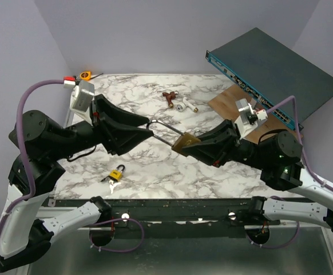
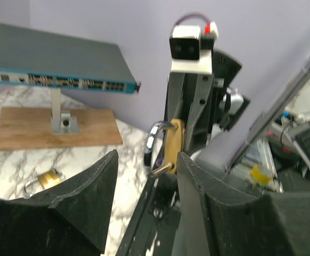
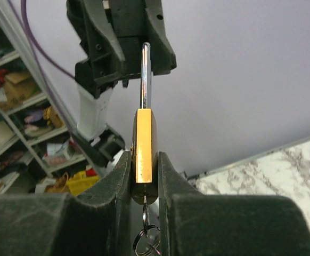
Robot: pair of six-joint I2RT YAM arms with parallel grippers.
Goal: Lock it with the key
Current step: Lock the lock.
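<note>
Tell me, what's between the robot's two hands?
A brass padlock, in the top view: the right hand clamps its body, its shackle reaches toward the left hand.

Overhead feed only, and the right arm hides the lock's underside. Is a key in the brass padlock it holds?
Observer: It seems so. The right wrist view shows a key ring hanging beneath the brass padlock, which is clamped in the right end effector.
Operator: Is the left end effector closed on the shackle?
Observer: No. The left wrist view shows the left end effector with its fingers well apart, and the shackle showing in the gap.
</note>
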